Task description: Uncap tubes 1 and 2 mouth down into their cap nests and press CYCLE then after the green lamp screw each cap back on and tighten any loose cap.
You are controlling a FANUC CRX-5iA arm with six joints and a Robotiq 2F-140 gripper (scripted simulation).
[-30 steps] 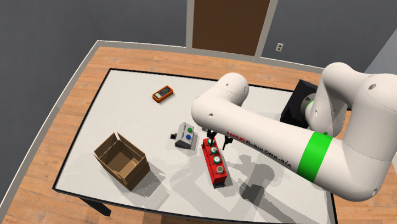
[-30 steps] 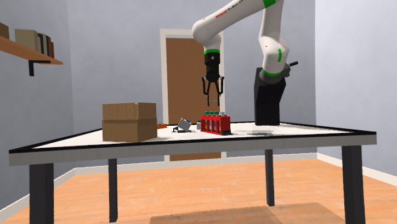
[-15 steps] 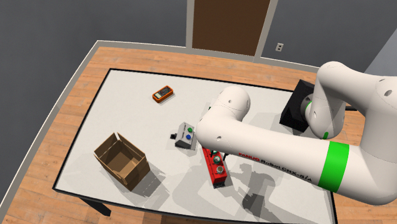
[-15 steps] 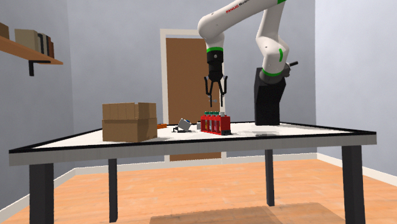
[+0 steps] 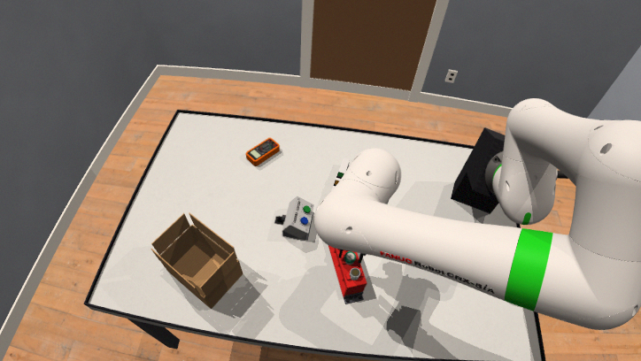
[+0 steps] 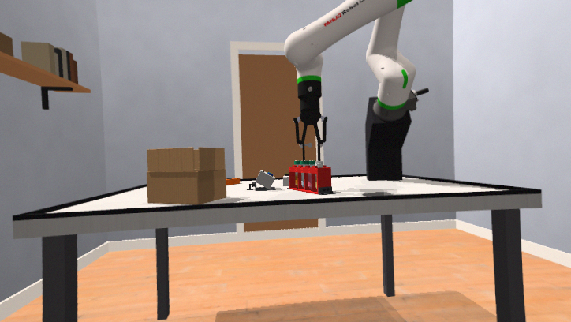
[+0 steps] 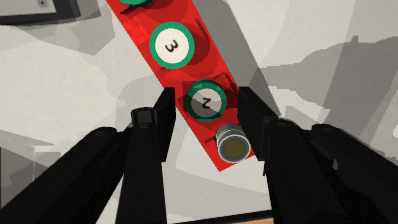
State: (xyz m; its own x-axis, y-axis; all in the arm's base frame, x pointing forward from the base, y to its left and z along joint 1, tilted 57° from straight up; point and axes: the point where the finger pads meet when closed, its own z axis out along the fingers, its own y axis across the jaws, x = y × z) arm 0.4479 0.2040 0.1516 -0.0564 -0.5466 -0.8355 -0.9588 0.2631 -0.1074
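The red decapping station runs diagonally through the wrist view. Tube 1 stands uncapped with its mouth open at the near end. Cap 2, green-rimmed with a grey top, sits on its tube, and cap 3 sits on the tube beyond it. My gripper is open, with one finger on each side of cap 2 and a gap on both sides. In the exterior view the gripper hangs straight down with its tips just above the caps on the station. My arm hides the cap tray in the top view, where only its lamps peek out.
The key housing with the green key and the blue key stands left of the station. An open cardboard box sits at the front left, an orange multimeter further back. The black arm base is at the right.
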